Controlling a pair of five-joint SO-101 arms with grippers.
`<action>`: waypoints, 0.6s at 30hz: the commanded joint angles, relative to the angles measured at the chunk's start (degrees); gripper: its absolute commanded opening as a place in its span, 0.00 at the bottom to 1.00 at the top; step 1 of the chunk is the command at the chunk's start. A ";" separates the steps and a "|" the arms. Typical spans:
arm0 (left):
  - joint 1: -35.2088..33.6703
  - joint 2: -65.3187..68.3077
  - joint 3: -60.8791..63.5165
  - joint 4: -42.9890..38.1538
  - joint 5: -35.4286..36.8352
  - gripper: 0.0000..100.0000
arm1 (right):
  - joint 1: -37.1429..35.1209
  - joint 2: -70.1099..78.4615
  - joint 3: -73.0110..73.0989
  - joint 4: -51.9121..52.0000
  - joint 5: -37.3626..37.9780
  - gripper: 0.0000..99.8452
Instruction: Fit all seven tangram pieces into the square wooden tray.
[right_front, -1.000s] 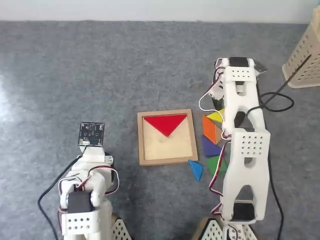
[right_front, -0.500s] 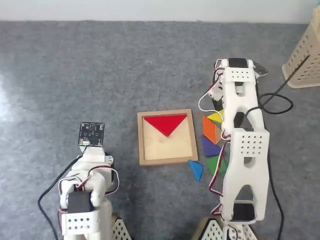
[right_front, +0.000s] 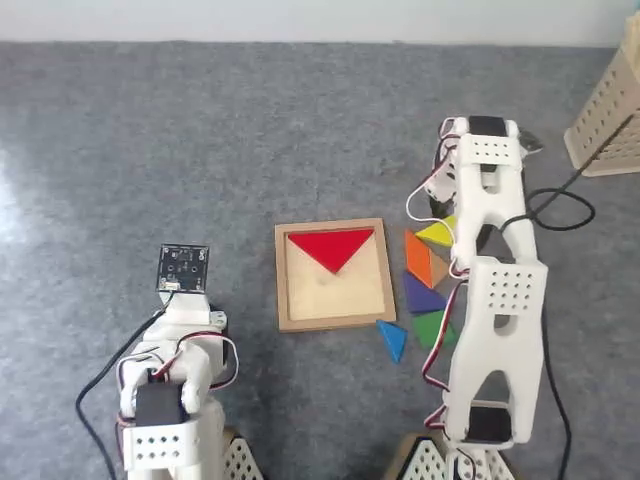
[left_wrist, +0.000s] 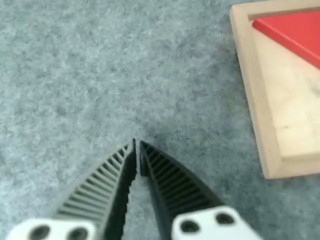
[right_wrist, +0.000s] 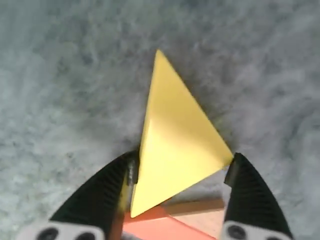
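We count 1 piece, the red triangle (right_front: 331, 247), seated in the square wooden tray (right_front: 331, 322), with the other pieces (right_front: 418, 258) loose beside it; our right gripper (right_wrist: 183, 160) is clamped on the yellow triangle (right_wrist: 175, 125), and our left gripper (left_wrist: 138, 145) is closed and empty.

Yellow triangle (right_front: 437, 233), green piece (right_front: 428, 326) partly under right arm (right_front: 497, 290); tray (left_wrist: 250, 90) partly outside left wrist view.

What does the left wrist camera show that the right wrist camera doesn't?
Left wrist view: a corner of the wooden tray holding the red triangle, and the left gripper, jaws shut, empty. Right wrist view: the right gripper, jaws closed on the yellow triangle, which overlaps an orange piece. Both: the grey mat.
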 joint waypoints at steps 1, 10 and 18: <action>-0.18 -0.97 -0.66 0.26 0.44 0.01 | 4.79 -0.48 -0.79 0.66 3.52 0.19; -0.18 -0.97 -0.66 0.26 0.44 0.01 | 7.96 -0.40 -11.16 6.02 37.19 0.19; -0.18 -0.97 -0.66 0.26 0.44 0.01 | 5.49 -1.71 -15.38 8.84 48.18 0.14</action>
